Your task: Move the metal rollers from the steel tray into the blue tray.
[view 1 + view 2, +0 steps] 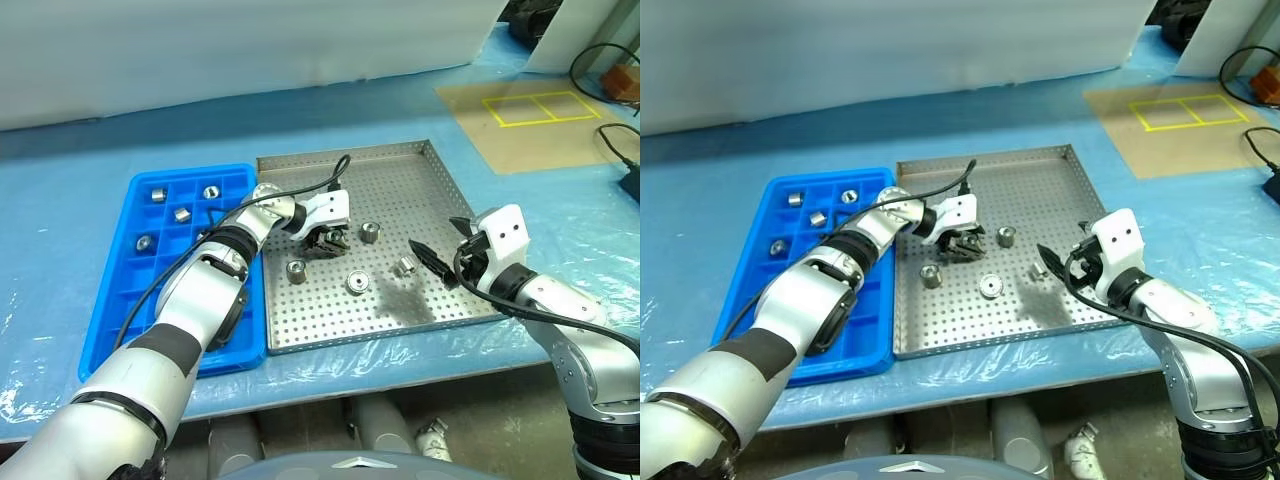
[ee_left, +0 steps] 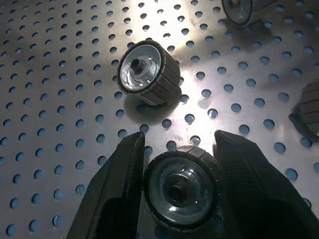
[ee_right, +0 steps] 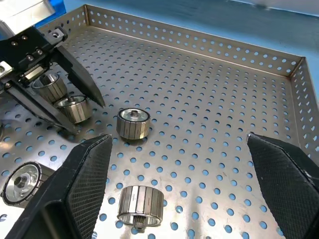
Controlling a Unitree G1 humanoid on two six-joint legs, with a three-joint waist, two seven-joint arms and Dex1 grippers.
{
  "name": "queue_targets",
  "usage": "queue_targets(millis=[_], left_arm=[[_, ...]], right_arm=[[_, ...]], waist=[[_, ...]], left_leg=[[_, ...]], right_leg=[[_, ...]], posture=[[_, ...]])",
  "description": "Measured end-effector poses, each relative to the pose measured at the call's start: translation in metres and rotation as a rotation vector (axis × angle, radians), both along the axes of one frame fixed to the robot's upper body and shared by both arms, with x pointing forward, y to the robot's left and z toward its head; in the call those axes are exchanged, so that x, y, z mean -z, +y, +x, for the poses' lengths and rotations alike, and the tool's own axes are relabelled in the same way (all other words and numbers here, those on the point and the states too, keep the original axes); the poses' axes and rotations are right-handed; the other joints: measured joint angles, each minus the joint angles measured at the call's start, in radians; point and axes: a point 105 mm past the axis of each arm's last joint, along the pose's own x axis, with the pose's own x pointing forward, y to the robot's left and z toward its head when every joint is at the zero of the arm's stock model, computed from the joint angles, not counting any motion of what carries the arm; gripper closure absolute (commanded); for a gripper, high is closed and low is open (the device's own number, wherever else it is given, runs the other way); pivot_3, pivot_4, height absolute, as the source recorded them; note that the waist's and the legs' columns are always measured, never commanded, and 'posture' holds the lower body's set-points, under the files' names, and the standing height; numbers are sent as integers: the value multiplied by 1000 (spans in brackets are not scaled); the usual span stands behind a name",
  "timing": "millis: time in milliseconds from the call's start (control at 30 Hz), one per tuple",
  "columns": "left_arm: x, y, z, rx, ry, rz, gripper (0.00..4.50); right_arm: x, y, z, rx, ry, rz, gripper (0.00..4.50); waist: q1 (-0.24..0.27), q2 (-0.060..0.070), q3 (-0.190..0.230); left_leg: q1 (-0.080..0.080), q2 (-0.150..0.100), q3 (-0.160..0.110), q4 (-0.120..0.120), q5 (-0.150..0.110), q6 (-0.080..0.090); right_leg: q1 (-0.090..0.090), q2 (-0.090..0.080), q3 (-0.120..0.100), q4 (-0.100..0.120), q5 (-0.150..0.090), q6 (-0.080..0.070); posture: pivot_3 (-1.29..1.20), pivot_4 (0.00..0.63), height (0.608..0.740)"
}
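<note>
- The step in hand is a pick: the left gripper (image 2: 177, 194) is down on the steel tray (image 1: 440, 180), its jaws set either side of one metal roller (image 2: 180, 187), which lies on the perforated floor.
- In the left wrist view one finger (image 2: 112, 199) is against the roller's side, and the other looks close or touching; whether the jaws are already squeezing I cannot tell.
- A second roller (image 2: 147, 72) lies just beyond the jaws' tips, apart from them.
- The right gripper (image 3: 174, 194) hovers over the near right part of the steel tray with its jaws spread wide and nothing between them; one roller (image 3: 140, 204) lies between and below its jaws, another (image 3: 133, 123) just ahead.
- The blue tray (image 1: 120, 300) sits on the bench beside the steel tray and already holds four rollers (image 1: 181, 214) in its far compartments.
- As I judge it, the next move calls for the left jaws to pinch firmly, lift the roller straight up clear of its neighbour, then carry it over the rim to a free compartment.
</note>
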Motion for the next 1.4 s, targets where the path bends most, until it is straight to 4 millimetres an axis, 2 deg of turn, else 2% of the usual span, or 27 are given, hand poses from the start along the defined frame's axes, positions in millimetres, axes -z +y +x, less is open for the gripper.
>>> queue_targets(millis=[267, 400, 767, 833, 967, 1033, 1133, 1300, 1400], left_arm=[[6, 4, 2, -31, 3, 38, 2127], [7, 4, 2, -39, 15, 36, 2756], [2, 1, 2, -16, -3, 12, 2754], [-9, -4, 1, 4, -4, -45, 2754], [-50, -20, 0, 78, -47, -185, 2754], [-65, -21, 0, 106, -84, -213, 2754], [-78, -10, 2, 132, -134, -204, 2754], [-81, 40, 7, 116, -185, -127, 2754], [-79, 69, 5, 91, -163, -111, 2754]], right_arm=[[0, -1, 1, 14, -9, -10, 62], [0, -1, 1, 19, -14, -9, 62], [-2, 1, 5, 17, -28, -8, 62], [-2, 2, 7, 15, -27, -5, 62], [-3, 11, 12, -18, -32, 8, 62], [-7, 17, 15, -42, -47, 14, 62], [-11, 22, 21, -73, -56, 19, 62], [-22, 28, 33, -132, -79, 30, 62], [-25, 46, 42, -221, -76, 38, 62]], waist=[[-1, 0, 0], [-1, 0, 0], [-4, 0, 0], [-3, 0, 0], [1, 0, 0], [1, 0, 0], [0, 0, 0], [14, 1, 0], [28, 1, 0]], left_leg=[[1, 0, 0, 0, 0, 0], [1, 0, 0, 1, 0, 0], [1, 0, 0, 1, 0, 1], [0, 0, 0, 1, 0, 1], [1, 0, 0, 1, 0, 1], [1, 0, 0, 1, 0, 1], [2, 0, 0, 1, 0, 0], [3, 1, 0, 0, 0, -1], [3, 1, 0, -1, 1, -1]], right_leg=[[1, 0, 0, 0, 0, 0], [2, 0, 0, 0, 0, 0], [3, 0, 0, 0, 0, -1], [2, -1, -1, -1, 0, -1], [2, -1, -1, -1, 0, -1], [2, -1, 0, 0, 0, -1], [2, 0, 0, 1, 1, -1], [2, 0, -1, 1, 1, -1], [2, 0, -1, 2, 1, -2]], posture=[[-691, 150, 740], [-692, 150, 740], [-656, 150, 740], [-647, 150, 740], [-618, 150, 740], [-588, 150, 740], [-524, 150, 740], [-413, 150, 740], [-331, 150, 740]])
